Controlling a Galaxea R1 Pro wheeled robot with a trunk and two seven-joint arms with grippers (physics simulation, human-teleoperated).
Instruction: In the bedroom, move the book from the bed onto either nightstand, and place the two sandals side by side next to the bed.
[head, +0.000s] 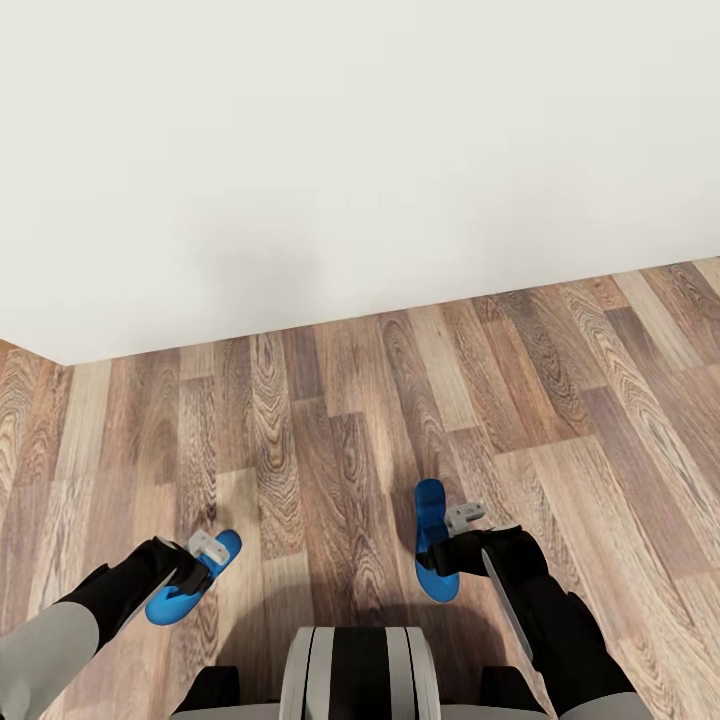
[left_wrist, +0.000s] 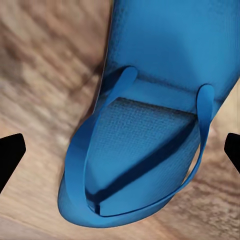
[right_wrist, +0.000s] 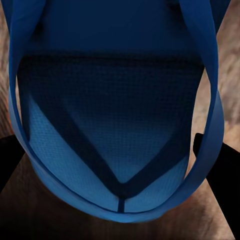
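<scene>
Right arm hides right sandal (head: 431, 540) partly

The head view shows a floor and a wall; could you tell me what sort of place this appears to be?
Probably an indoor living space, though which room cannot be told. A brown wood-plank floor meets a plain white wall, and two blue flip-flop sandals, one at the left gripper and one at the right, suggest a home.

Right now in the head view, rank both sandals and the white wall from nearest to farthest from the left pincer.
1. Left sandal, right at the left pincer.
2. Right sandal, across the floor by the right arm.
3. White wall, farthest, ahead.
</scene>
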